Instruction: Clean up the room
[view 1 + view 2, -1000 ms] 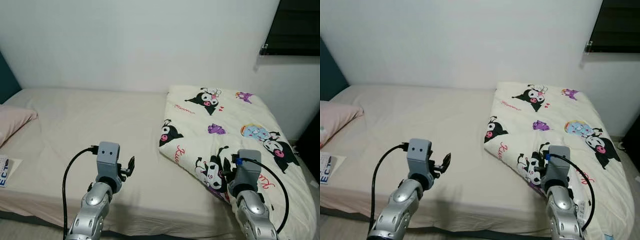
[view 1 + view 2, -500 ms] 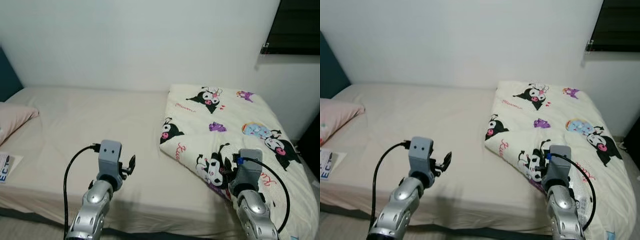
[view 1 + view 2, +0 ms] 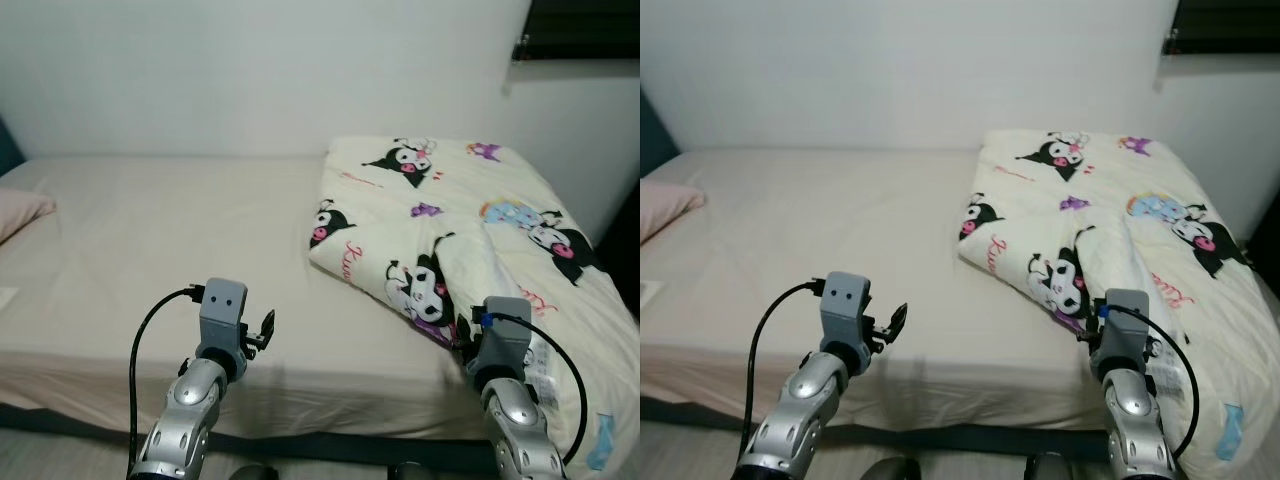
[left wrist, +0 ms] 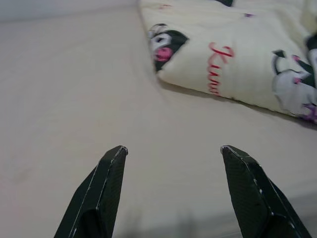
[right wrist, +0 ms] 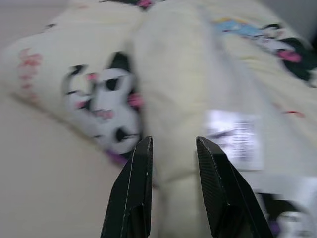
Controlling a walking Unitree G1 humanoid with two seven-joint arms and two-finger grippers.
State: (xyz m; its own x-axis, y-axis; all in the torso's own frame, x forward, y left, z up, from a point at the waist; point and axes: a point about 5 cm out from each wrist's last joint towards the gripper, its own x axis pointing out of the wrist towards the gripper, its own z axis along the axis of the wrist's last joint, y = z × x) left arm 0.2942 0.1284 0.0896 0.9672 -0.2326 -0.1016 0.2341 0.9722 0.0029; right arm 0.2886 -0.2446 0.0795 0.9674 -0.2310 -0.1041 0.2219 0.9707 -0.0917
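A cream quilt (image 3: 430, 200) printed with black cartoon figures lies bunched on the right half of the bed (image 3: 150, 230). A raised fold of it runs down to my right gripper (image 5: 173, 144), which is at the quilt's near edge with its fingers (image 5: 136, 188) apart, not gripping that fold. The quilt's white label (image 5: 233, 136) lies just beyond the fingers. My left gripper (image 4: 173, 148) hovers open over the bare sheet near the bed's front edge, a little left of the quilt's folded corner (image 4: 163, 49). Nothing is between its fingers.
A pink pillow (image 3: 20, 212) sits at the far left of the bed, and a paper (image 3: 648, 292) lies near the left edge. The white wall runs behind the bed, with a dark window (image 3: 585, 30) at top right. The dark bed base (image 3: 330, 450) lies along the bottom.
The whole view has shifted and the bed now sits higher in it. The quilt's fold lies much as it did before. My left gripper stays open over the sheet.
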